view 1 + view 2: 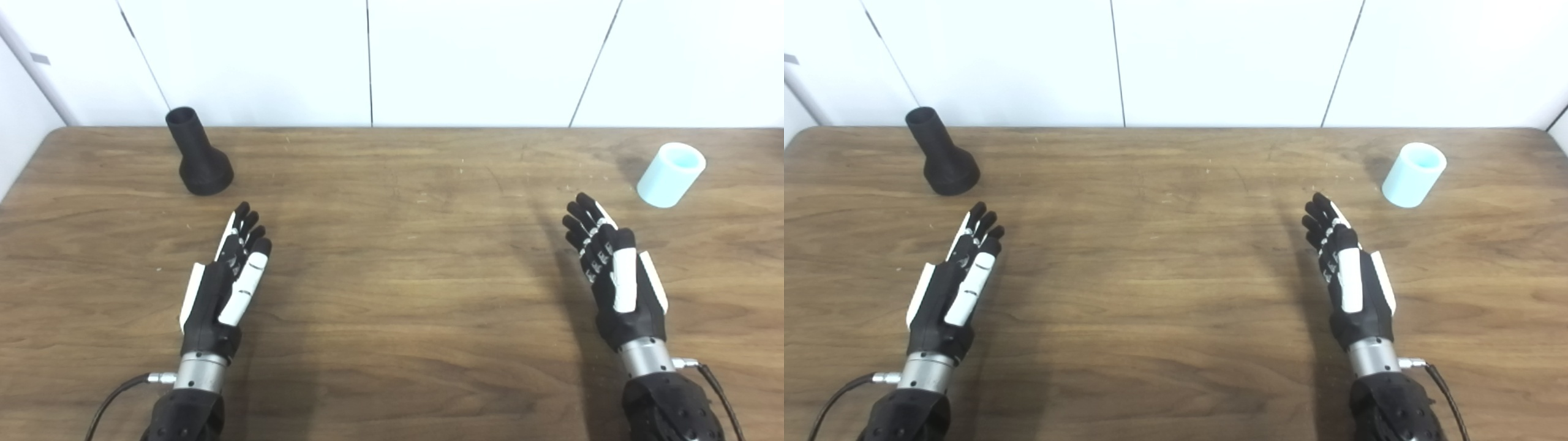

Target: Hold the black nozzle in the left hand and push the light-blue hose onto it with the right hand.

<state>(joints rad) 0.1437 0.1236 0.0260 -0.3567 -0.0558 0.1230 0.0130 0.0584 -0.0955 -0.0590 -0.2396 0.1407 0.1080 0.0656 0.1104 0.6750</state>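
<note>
Left eye view: empty, spread left hand (228, 283) near nozzle (198, 153); likewise right hand (612, 274), hose (670, 174).

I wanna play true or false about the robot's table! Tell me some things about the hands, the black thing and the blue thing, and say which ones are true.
1. The left hand is holding the black nozzle. False: the hand is open and holds nothing; the nozzle stands apart from it, farther back on the table.
2. The black nozzle stands with its wide end down. True.
3. The light-blue hose is already pushed onto the nozzle. False: it sits far from the nozzle, on the opposite side of the table.
4. The right hand is open and holds nothing. True.
5. The light-blue hose is nearer to the right hand than to the left hand. True.
</note>
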